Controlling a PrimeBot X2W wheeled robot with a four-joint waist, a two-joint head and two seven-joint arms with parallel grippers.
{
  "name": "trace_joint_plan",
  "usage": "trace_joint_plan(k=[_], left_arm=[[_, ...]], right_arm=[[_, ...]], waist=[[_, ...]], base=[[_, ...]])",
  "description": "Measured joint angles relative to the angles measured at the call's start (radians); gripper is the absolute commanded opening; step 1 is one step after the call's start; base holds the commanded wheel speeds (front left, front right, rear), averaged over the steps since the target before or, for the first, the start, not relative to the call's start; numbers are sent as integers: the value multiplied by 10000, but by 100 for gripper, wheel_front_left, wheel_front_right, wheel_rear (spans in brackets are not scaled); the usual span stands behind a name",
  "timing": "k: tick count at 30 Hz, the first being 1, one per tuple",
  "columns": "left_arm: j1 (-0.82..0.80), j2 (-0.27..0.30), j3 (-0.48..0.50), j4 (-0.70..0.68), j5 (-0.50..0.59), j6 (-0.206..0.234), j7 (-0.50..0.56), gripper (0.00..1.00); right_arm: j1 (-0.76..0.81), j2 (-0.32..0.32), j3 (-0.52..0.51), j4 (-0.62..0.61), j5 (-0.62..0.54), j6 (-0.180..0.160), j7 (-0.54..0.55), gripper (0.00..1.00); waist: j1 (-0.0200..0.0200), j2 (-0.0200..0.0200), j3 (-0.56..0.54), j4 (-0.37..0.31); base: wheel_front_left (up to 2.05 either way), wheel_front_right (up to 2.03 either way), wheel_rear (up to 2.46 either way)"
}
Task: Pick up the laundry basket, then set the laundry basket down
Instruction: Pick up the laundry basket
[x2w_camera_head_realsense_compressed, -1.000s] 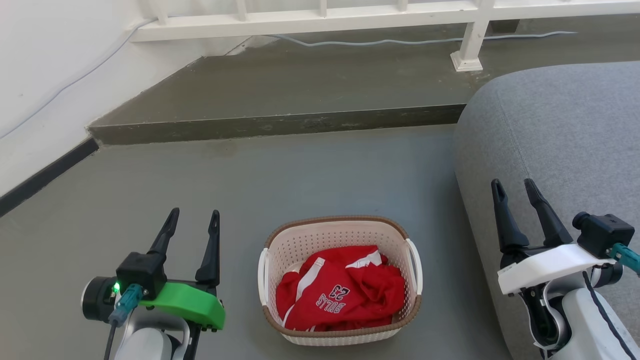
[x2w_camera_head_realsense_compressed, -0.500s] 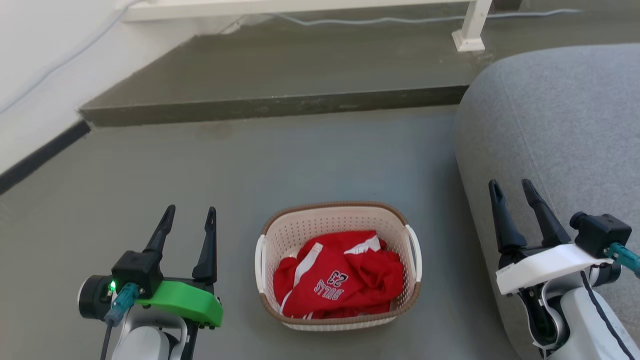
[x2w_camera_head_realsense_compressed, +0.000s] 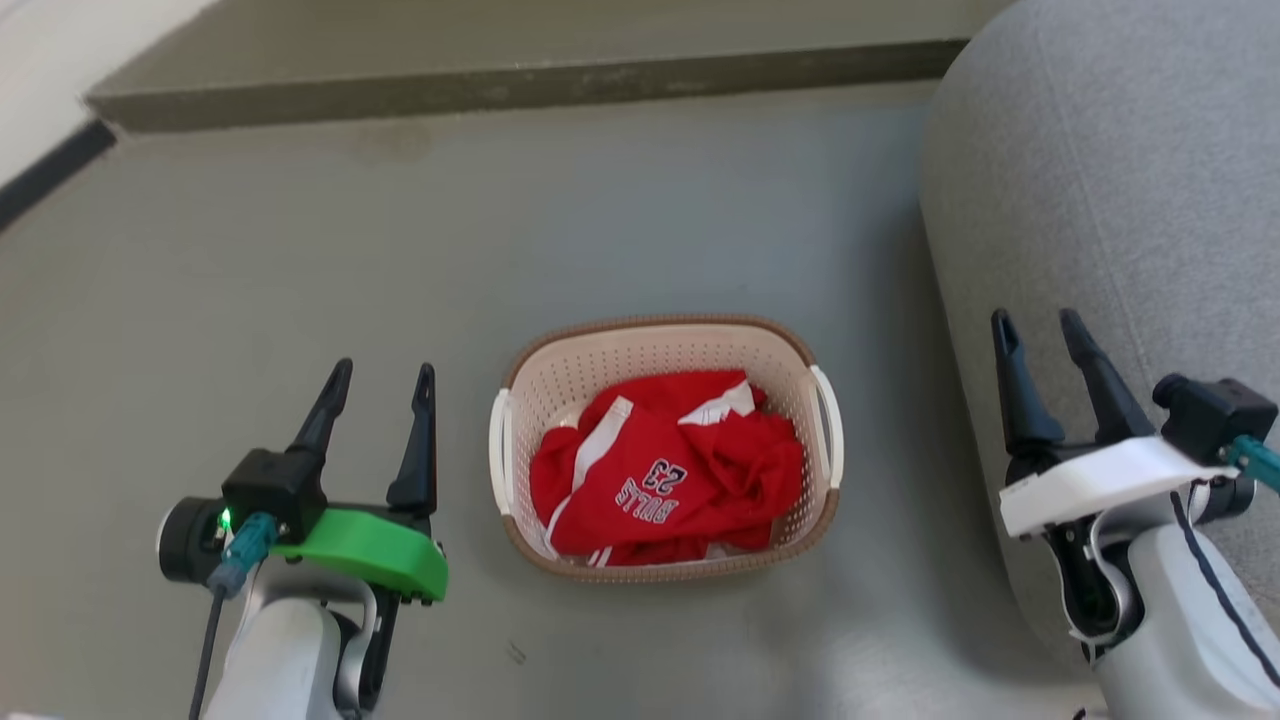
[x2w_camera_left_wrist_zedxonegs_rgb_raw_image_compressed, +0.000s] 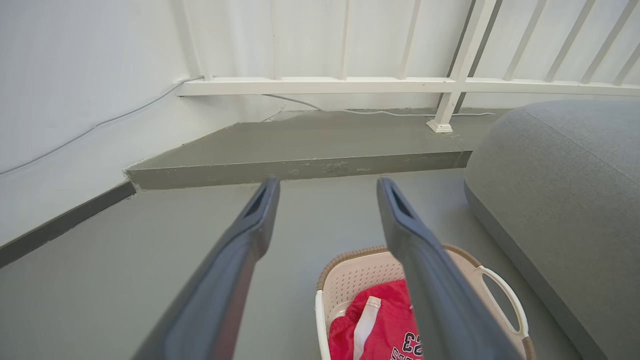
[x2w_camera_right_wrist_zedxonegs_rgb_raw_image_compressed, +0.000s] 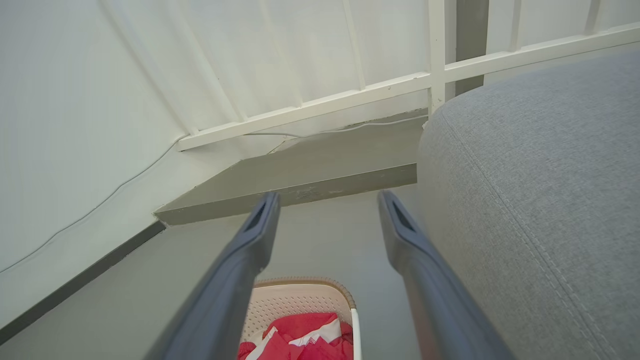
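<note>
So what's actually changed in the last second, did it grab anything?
Both grippers lowered a little and the head camera tipped down, so the step sits higher in its view. Nothing was grabbed. The laundry basket sits on the floor with the red jersey inside, and the left gripper and right gripper stay open on either side, not touching it.

Bright, even daylight, with only soft, faint shadows on the floor (x2w_camera_head_realsense_compressed: 650, 200). The white wall (x2w_camera_left_wrist_zedxonegs_rgb_raw_image_compressed: 75, 75) looks washed out. Wrist views stretch toward their edges.

Parted end effector (x2w_camera_right_wrist_zedxonegs_rgb_raw_image_compressed: 327, 196) frames the laundry basket (x2w_camera_right_wrist_zedxonegs_rgb_raw_image_compressed: 299, 299).
</note>
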Motion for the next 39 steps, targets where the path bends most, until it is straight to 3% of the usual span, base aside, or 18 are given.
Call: trace_joint_plan(k=[19,39], left_arm=[[-2290,-61,-84,1223,-230,-82,-2,100],[-4377,-171,-838,3758,-1108,-349,-2,100]], right_arm=[[-2296,4,109,1390,2,31,-12,100],[-4425,128,566,4355,355,92,136,100]], waist=[[0,0,2530,-52],[0,0,4875,105]], base=[[0,0,0],[0,0,0]])
